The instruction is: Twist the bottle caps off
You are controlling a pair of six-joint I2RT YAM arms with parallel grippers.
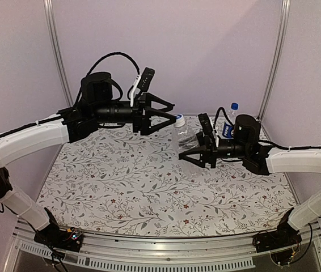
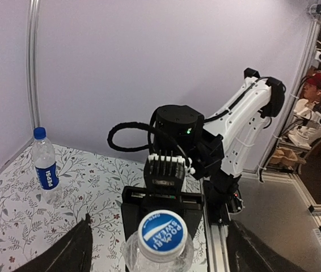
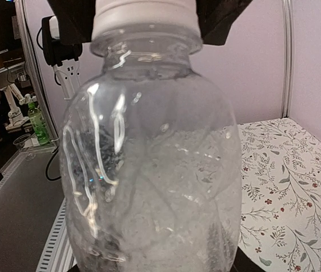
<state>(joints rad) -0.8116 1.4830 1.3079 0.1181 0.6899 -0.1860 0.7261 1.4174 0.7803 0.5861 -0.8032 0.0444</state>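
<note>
Gripping the plain bottle (image 3: 149, 158) by its body at centre right of the overhead view, the right gripper (image 1: 193, 154) likely steadies it for twisting. The left gripper (image 1: 173, 111) is released, its jaws wide on either side of the blue cap (image 2: 161, 232) without touching it. That cap reads "POCARI SWEAT"; the second bottle (image 2: 45, 170), labelled "PEPSI", stands capped at the left of the left wrist view.

The plain bottle (image 3: 149, 158) is gleaming as clear, glossy plastic with crinkled, reflective walls; its blue cap (image 2: 161, 235) is looking smooth and shiny. The floral table cover (image 1: 149, 187) is appearing matt, and the front rail (image 1: 166, 252) is showing ribbed metal
</note>
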